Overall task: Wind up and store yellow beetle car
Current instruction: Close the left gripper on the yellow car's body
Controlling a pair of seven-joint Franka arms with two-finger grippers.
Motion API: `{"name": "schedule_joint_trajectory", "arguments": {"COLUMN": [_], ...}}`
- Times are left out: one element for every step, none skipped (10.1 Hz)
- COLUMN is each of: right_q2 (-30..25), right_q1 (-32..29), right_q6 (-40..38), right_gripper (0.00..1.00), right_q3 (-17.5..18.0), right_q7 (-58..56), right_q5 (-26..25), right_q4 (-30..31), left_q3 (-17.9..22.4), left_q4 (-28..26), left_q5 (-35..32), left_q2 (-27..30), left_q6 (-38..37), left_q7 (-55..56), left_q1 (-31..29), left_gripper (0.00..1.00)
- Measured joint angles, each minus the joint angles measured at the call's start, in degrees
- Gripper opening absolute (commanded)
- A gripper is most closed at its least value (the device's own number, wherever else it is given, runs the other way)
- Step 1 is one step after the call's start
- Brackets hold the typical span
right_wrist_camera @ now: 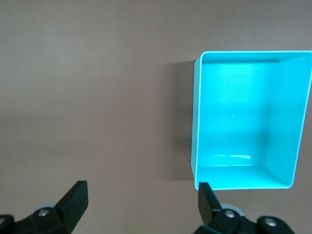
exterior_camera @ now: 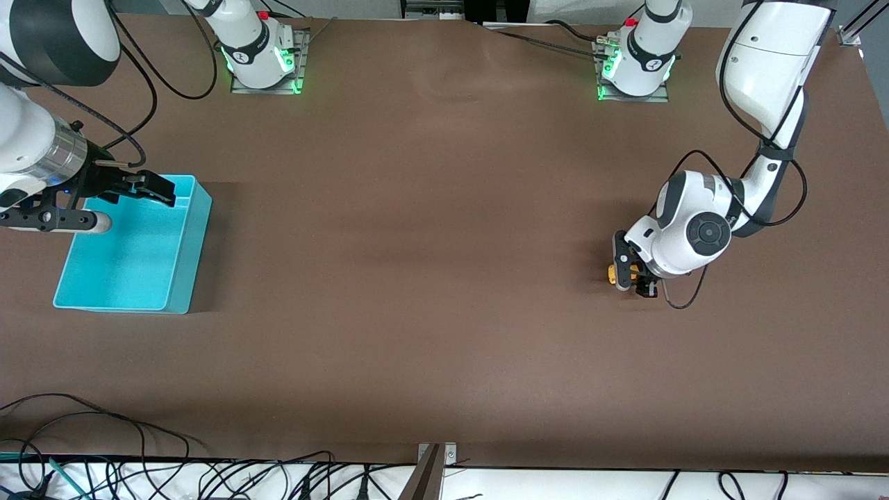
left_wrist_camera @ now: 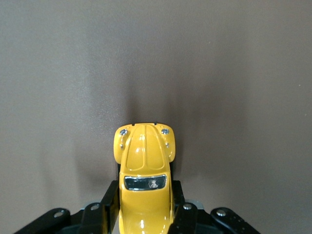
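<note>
Two white Franka arms with rounded glossy shells and dark grey joint bands stand on metal plates, and green light glows at each base. Red buttons sit on the bases. Black cables loop along both arms. The left gripper (exterior_camera: 627,272) is black with slim fingers (left_wrist_camera: 104,208) and silver screws. The right gripper (exterior_camera: 154,188) is black too, below a silver wrist ring.

Brown table (exterior_camera: 430,208), black cables (exterior_camera: 208,479) along its near edge
</note>
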State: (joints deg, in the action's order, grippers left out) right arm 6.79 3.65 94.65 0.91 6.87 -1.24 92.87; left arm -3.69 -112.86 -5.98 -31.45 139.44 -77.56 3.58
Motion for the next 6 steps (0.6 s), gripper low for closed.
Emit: {"name": "schedule_joint_trajectory", "arguments": {"right_q2": [0.0,0.0,0.0,0.0,0.0,0.0], "right_q1": [0.0,0.0,0.0,0.0,0.0,0.0], "right_q6": [0.0,0.0,0.0,0.0,0.0,0.0], "right_gripper": [1.00,1.00,1.00,1.00,1.00,1.00], "right_q3": [0.0,0.0,0.0,0.0,0.0,0.0], "right_q7": [0.0,0.0,0.0,0.0,0.0,0.0], "right_q5": [0.0,0.0,0.0,0.0,0.0,0.0], "right_q4": [0.0,0.0,0.0,0.0,0.0,0.0], "left_q3": [0.0,0.0,0.0,0.0,0.1,0.1], "left_q4": [0.0,0.0,0.0,0.0,0.0,0.0], "left_q5": [0.0,0.0,0.0,0.0,0.0,0.0], "left_q2": [0.0,0.0,0.0,0.0,-0.1,0.0], "left_q6": [0.0,0.0,-0.1,-0.1,-0.3,-0.5], "left_q7": [0.0,0.0,-0.3,-1.2,-3.0,-5.4], "left_q1": [0.0,-0.1,-0.3,-1.0,-2.3,-4.4], "left_gripper": [0.04,0.04,0.04,0.04,0.04,0.04]}}
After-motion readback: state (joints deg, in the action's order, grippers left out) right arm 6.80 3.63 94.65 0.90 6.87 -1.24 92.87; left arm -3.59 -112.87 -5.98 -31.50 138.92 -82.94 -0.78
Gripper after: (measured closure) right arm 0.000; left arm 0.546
